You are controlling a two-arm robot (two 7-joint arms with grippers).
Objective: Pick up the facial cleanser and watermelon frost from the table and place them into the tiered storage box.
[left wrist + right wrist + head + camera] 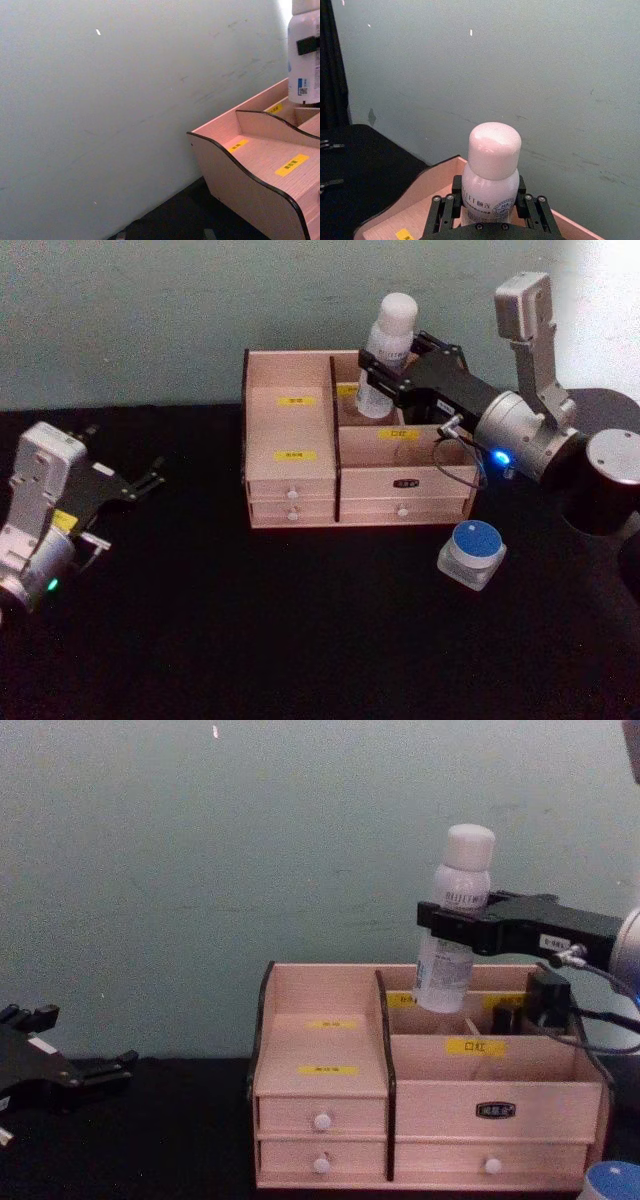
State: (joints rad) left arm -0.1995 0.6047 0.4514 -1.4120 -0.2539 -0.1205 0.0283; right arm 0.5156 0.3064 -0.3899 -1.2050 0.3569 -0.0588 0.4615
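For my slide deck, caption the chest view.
Right gripper holds the facial cleanser over the tiered storage box; left gripper parked at left.

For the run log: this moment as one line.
right gripper: shut on facial cleanser over tiered storage box | watermelon frost: on table | left gripper: idle, open

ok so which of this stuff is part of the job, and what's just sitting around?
In the job: white bottle, held by the right gripper at the back of the wooden box; blue-lidded jar on the table.
Just there: left gripper, open, parked at the left; small dark item in the box, can't tell what.
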